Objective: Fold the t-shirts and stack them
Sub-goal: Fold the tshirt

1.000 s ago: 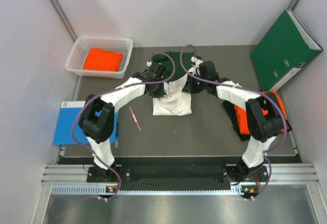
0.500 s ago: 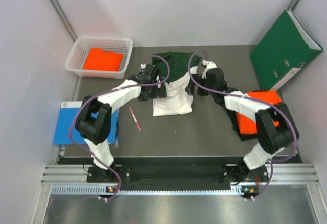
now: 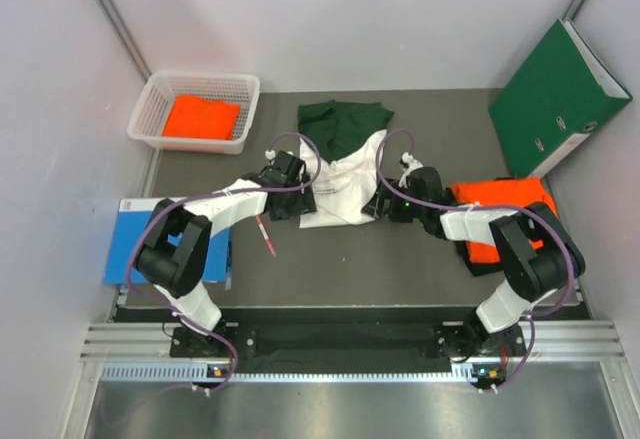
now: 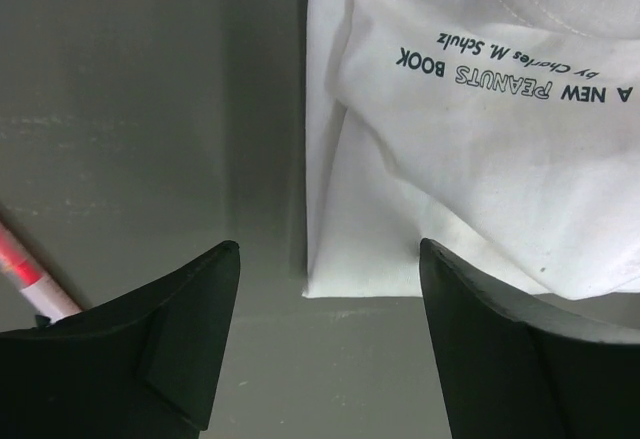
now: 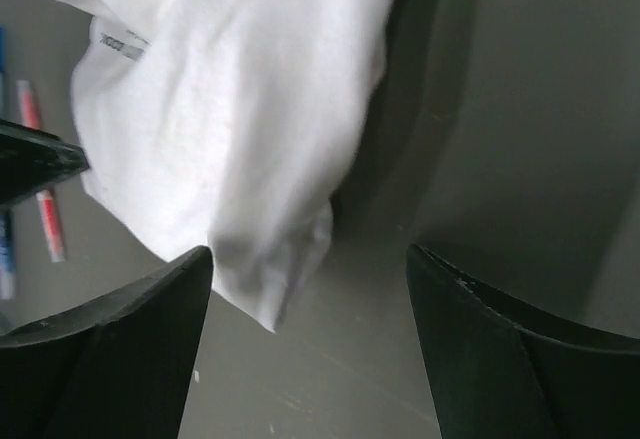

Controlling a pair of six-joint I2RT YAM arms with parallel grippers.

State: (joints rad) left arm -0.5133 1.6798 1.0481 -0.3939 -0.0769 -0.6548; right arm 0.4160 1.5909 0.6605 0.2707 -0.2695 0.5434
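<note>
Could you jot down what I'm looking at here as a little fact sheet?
Middle: white t-shirt, partly folded, green sleeves farthest away
Left gripper: open, at its left edge, empty
Right gripper: open, at its right edge, empty
Basket: one folded orange shirt
Right side: pile of orange and black shirts

Robot lab test cell, probably.
Plain pale walls (image 3: 350,19) box in a dark-matted bench (image 3: 420,259); two robot arms (image 3: 235,199) bolted to an aluminium rail (image 3: 350,344).
</note>
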